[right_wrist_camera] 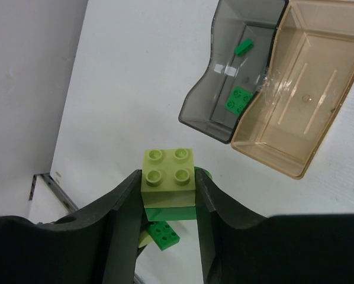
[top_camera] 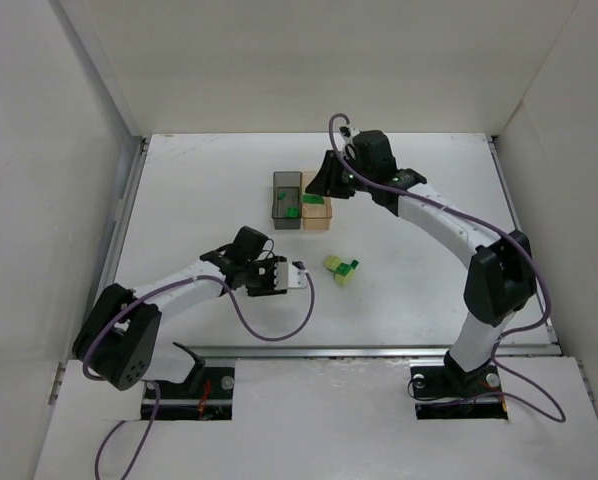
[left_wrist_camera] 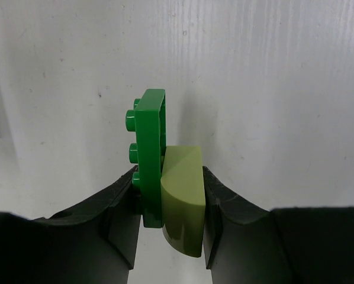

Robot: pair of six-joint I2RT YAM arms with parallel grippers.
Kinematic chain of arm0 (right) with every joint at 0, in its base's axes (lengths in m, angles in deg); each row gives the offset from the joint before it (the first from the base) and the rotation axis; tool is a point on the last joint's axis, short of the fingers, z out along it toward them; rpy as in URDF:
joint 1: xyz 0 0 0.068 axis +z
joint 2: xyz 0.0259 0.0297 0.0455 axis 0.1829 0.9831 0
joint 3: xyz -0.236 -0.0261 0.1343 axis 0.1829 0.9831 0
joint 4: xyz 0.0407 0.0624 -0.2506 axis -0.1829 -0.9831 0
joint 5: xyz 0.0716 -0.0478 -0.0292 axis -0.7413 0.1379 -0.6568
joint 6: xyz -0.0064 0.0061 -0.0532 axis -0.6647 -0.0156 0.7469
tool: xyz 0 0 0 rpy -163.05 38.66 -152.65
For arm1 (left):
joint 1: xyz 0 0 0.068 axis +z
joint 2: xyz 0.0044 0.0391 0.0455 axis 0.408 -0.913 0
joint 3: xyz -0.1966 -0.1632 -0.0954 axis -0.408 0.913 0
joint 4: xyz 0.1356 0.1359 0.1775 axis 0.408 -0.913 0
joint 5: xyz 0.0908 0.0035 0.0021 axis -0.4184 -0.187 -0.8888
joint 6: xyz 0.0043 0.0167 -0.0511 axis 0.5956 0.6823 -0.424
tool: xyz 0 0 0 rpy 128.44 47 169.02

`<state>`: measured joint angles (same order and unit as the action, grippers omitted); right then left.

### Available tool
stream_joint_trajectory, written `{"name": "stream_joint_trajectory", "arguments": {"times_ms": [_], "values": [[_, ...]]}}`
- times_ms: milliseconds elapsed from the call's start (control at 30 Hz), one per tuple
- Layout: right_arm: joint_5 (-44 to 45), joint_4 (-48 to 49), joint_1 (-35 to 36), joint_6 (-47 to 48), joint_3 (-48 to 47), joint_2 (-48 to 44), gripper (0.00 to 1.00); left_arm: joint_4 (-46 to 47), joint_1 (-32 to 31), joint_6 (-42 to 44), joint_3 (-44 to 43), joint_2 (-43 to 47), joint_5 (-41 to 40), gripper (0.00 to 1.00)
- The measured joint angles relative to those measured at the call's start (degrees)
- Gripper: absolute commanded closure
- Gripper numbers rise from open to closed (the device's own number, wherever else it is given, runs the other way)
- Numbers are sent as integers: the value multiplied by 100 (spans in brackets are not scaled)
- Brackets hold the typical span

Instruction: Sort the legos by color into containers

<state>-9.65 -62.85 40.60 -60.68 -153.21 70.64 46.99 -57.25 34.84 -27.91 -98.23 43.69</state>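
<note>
My left gripper [left_wrist_camera: 170, 177] [top_camera: 301, 268] is shut on a dark green plate [left_wrist_camera: 152, 154] pressed against a pale yellow-green sloped lego [left_wrist_camera: 182, 201], low over the table. My right gripper [right_wrist_camera: 168, 177] [top_camera: 317, 192] is shut on a pale yellow-green 2x2 brick [right_wrist_camera: 168, 168] stacked on a dark green brick [right_wrist_camera: 170, 212], held high beside the boxes. The smoky grey box [top_camera: 279, 190] [right_wrist_camera: 200, 106] holds two dark green legos [right_wrist_camera: 238, 99]. The tan box [top_camera: 319, 218] [right_wrist_camera: 307, 89] next to it looks empty. A small pile of loose legos [top_camera: 341, 270] [right_wrist_camera: 163, 232] lies just right of the left gripper.
White walls enclose the table on the left, back and right. A metal rail [top_camera: 379, 352] runs along the near edge. The two boxes touch each other at the table's middle back.
</note>
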Motion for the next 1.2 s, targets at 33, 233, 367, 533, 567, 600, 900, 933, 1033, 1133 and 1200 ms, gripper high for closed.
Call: {"name": "stream_joint_trajectory", "arguments": {"times_ms": [33,233,367,533,567,600,900,933,1033,1133,1200], "values": [[17,-11,0,0,39,-24,100,22,4,26,20,-9,-2,85],[184,-68,0,17,214,-116,100,142,7,11,13,-280,33,44],[280,-116,0,87,219,-229,100,229,22,-37,-70,-306,63,33],[372,-157,-31,216,219,-520,100,286,44,-382,-140,-216,-20,17],[378,-155,-44,229,219,-599,100,313,55,-549,-234,-184,-70,15],[413,-149,-70,232,219,-688,100,378,66,-728,-339,-157,-125,9],[1248,448,-192,-260,68,-1672,100,1333,227,-3858,-3058,-354,-953,0],[1298,584,-192,-334,17,-1727,100,1432,243,-4142,-3477,-468,-946,0],[1478,927,-192,-570,-151,-1860,100,1709,273,-4791,-4269,-638,-752,4],[1587,1121,-192,-778,-247,-1937,100,2020,306,-5270,-4415,-625,-144,9],[1628,1209,-192,-922,-258,-1976,100,2245,315,-5619,-4339,-621,356,9]]}}
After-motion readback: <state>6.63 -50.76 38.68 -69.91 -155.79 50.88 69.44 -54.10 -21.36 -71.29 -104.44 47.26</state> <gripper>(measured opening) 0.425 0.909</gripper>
